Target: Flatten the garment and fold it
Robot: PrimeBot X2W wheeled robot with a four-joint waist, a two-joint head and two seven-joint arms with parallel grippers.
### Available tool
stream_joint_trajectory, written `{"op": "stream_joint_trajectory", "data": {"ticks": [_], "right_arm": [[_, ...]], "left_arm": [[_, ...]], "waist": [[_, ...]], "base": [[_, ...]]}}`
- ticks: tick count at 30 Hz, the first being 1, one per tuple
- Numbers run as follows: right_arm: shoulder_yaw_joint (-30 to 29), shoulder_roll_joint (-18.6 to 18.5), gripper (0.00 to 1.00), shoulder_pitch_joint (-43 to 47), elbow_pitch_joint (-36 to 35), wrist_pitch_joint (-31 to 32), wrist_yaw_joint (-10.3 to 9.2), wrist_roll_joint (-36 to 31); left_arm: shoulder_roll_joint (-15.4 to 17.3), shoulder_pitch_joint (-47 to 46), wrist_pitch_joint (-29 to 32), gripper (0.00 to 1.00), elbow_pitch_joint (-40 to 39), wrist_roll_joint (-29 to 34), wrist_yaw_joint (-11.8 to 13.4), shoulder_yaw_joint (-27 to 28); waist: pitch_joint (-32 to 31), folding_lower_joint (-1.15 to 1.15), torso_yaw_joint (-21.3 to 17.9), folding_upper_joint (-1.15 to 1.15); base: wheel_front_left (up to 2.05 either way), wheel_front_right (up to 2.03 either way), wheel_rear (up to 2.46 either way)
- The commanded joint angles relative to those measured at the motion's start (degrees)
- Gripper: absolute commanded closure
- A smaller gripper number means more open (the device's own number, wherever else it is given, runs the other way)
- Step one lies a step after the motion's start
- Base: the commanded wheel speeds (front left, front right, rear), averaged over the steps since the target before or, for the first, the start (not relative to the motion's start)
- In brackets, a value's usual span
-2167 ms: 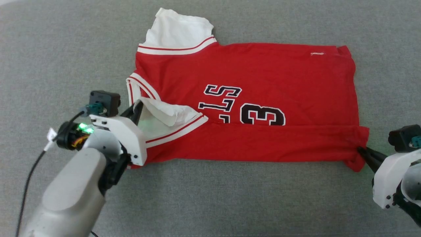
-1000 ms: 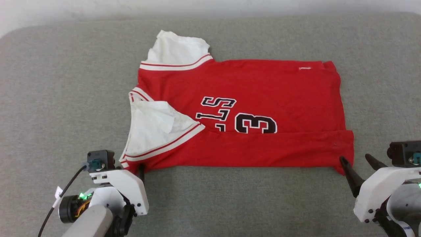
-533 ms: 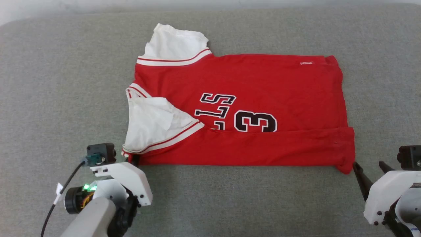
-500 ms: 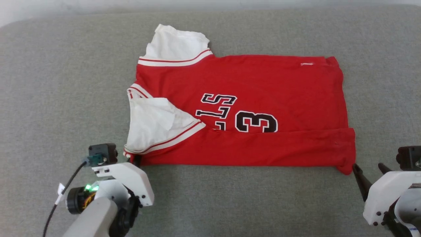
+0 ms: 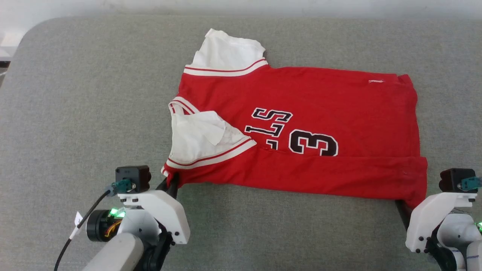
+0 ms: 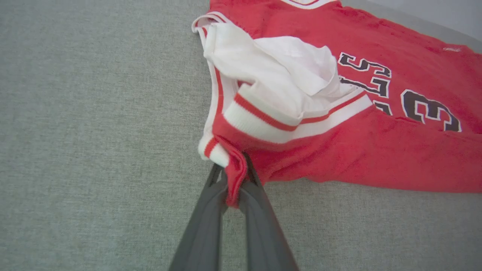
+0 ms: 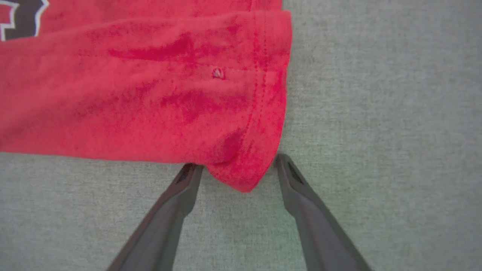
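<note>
The garment (image 5: 301, 113) lies spread on the grey pad (image 5: 75, 113), collar end to the left, hem to the right, its near edge already folded over as a band. All positions below are given relative to the garment.

1. At the garment's near left corner, the left gripper (image 6: 233, 180) is clenched on a thin bunch of red cloth and striped trim. The bite is narrow and close to the edge. We judge that a hard pull could draw the cloth out of the jaws and drop this corner.

2. Just right of that corner, the white sleeve (image 5: 199, 137) lies crumpled on top of the folded band (it is not pinned by anything). If the near edge is lifted quickly, we expect the sleeve may slide off or flop open and spoil the fold line.

3. Along the garment's middle, the band partly covers the number (image 5: 312, 142). The near edge bows slightly between the two corners. Uneven tension could skew the band or drag the whole garment sideways.

4. At the garment's near right corner, the right gripper (image 7: 239, 165) is released: its jaws stand wide, one finger on each side of the hem corner (image 7: 241, 177). Only the tip of that corner lies between them. We judge that closing here could catch one layer alone or miss altogether. Lifting the left corner before the right jaws have closed would twist the garment.
</note>
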Motion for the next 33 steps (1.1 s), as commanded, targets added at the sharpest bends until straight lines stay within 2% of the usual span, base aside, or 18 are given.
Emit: {"op": "stream_joint_trajectory", "data": {"ticks": [1, 3, 4, 5, 6, 14, 20, 25, 28, 33], "right_arm": [[-0.08, 0.19, 0.00, -0.63, 0.72, -0.41, -0.11, -0.65], [-0.36, 0.20, 0.00, -0.85, 2.66, -0.92, -0.11, -1.36], [-0.44, 0.21, 0.30, -0.97, 3.54, -1.11, -0.11, -1.44], [-0.46, 0.24, 0.72, -1.12, 4.19, -1.40, -0.11, -1.45], [-0.44, 0.26, 1.00, -1.28, 4.72, -1.73, -0.11, -1.41], [0.28, -2.39, 1.00, -1.41, 5.15, -3.35, -0.11, -0.05], [1.06, -6.31, 1.00, 2.47, 0.21, -0.27, -0.11, 2.45], [0.64, -9.27, 1.00, 7.65, -5.22, 3.71, -0.11, 4.36], [0.35, -9.63, 1.00, 10.45, -7.31, 5.79, -0.11, 5.15], [-0.01, -8.68, 1.00, 13.10, -7.66, 7.05, -0.11, 5.58]], "left_arm": [[0.28, 0.68, 0.09, 1.00, -0.62, 0.75, 0.65, -0.02], [0.71, 0.77, 0.35, 1.00, -1.55, 1.01, 1.00, -0.07], [0.87, 0.82, 0.47, 1.00, -1.89, 1.09, 1.15, -0.09], [0.98, 0.88, 0.62, 1.00, -2.17, 1.09, 1.24, -0.12], [1.06, 0.91, 0.74, 1.00, -2.39, 1.05, 1.31, -0.11], [1.97, 2.35, 1.25, 1.00, -2.02, 0.58, 1.34, -0.33], [3.44, 5.04, 1.41, 1.00, -2.06, -0.37, 1.26, -0.04], [4.43, 9.08, 4.70, 1.00, -3.19, -2.37, 1.20, -1.43], [4.75, 11.25, 6.53, 1.00, -3.35, -3.12, 1.11, -2.78], [3.23, 12.58, 7.29, 1.00, -1.97, -4.50, 0.36, -4.06]], "waist": [[0.33, -0.01, 0.27, 0.00], [0.55, -0.01, 0.40, 0.00], [0.60, -0.01, 0.43, 0.00], [0.61, -0.01, 0.42, 0.00], [0.57, -0.01, 0.38, 0.00], [-2.33, -0.01, -0.45, 0.00], [-6.23, -0.01, -0.66, 0.00], [-8.26, -0.01, -0.51, 0.00], [-8.57, -0.01, -0.48, 0.00], [-8.28, -0.01, -0.30, 0.00]], "base": [[0.00, 0.00, 0.00], [0.00, 0.00, 0.00], [0.00, 0.00, 0.00], [0.00, 0.00, 0.00], [0.00, 0.00, 0.00], [0.00, 0.00, 0.00], [0.00, 0.00, 0.00], [0.00, 0.00, 0.00], [0.00, 0.00, 0.00], [0.00, 0.00, 0.00]]}}
